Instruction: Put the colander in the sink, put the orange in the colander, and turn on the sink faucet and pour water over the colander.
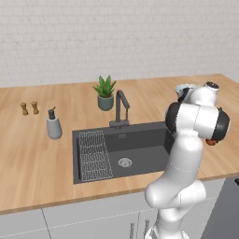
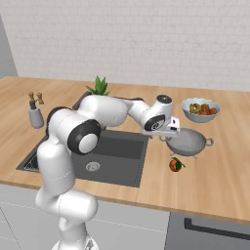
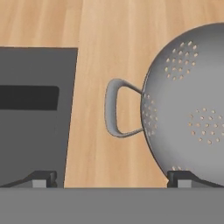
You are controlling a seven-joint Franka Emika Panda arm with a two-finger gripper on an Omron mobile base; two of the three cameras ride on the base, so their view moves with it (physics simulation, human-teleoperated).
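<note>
The silver colander stands on the wooden counter, right of the sink. Its holed bowl and its loop handle show in the hand view. My gripper hovers over the colander's sink-side rim, open and holding nothing. Its fingertips stand wide apart in the hand view, with the handle ahead of the gap between them. The orange lies on the counter just in front of the colander. The dark sink faucet rises behind the basin, its spout angled over it. No water runs.
A pale fruit bowl with small red and green fruits sits behind the colander. A wire rack lies in the sink's left part. A potted plant, a soap dispenser and two small shakers stand left of the faucet.
</note>
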